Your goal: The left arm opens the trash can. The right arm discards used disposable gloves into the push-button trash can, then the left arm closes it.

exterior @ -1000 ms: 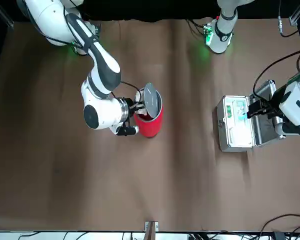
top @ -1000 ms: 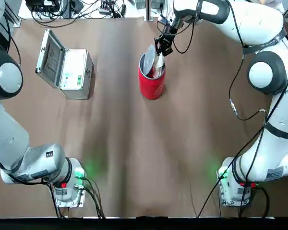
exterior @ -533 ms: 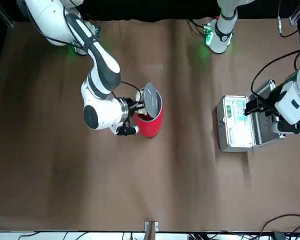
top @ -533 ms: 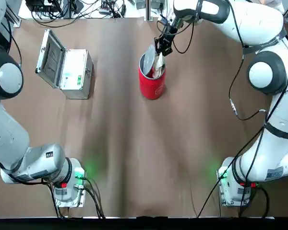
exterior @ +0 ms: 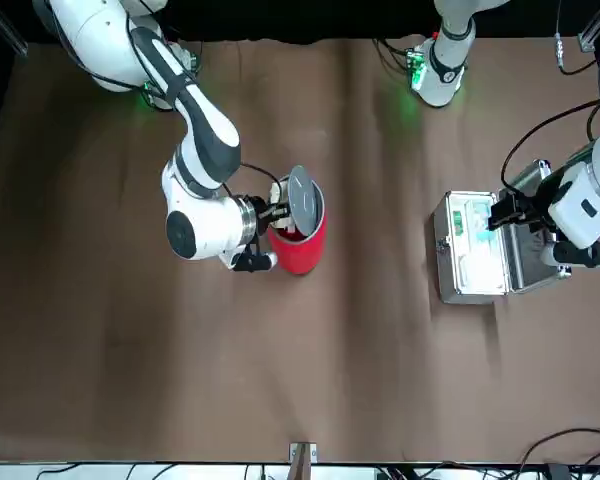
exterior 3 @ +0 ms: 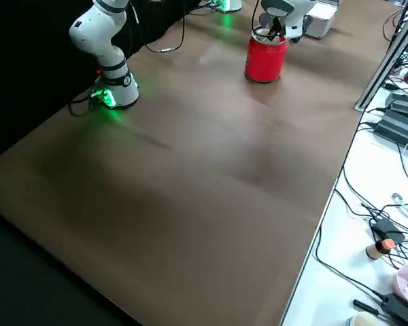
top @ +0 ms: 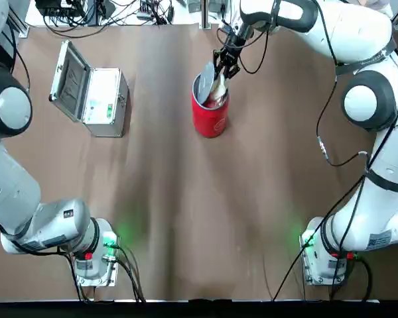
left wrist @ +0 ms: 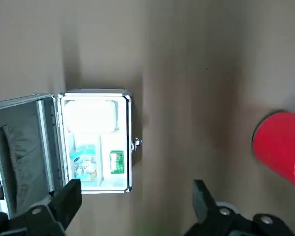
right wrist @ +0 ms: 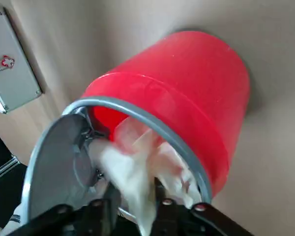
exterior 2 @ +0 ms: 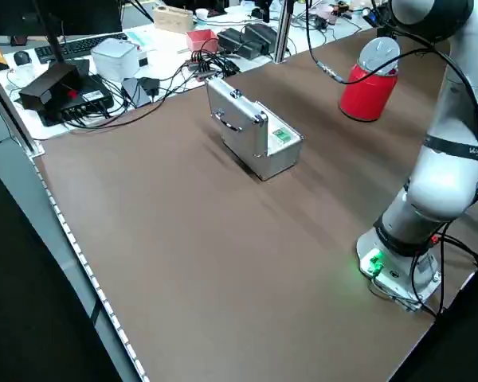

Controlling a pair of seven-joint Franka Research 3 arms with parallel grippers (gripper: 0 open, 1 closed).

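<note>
The red trash can point(top: 209, 118) stands at the far middle of the table, its silver-grey lid point(top: 203, 85) tipped up on the left of the rim. My right gripper point(top: 223, 64) hangs over the can's mouth, opening to let go of the cream-white gloves point(top: 217, 89), which start to drop inside the rim. In the right wrist view the wrinkled gloves point(right wrist: 132, 167) run from between my fingers into the can point(right wrist: 196, 88), beside the raised lid point(right wrist: 54, 167). My left gripper point(left wrist: 135, 194) is open and hovers well to the left, above the silver case point(left wrist: 93, 140).
The silver metal case point(top: 103, 99) lies open at the far left, lid point(top: 69, 73) swung back. Cables and desk gear point(exterior 2: 80, 79) crowd the strip beyond the table's far edge. Both arm bases point(top: 96, 255) sit at the near edge, green lights on.
The left arm has shifted slightly above the silver case. The right gripper has started to let the gloves drop into the can's mouth.
</note>
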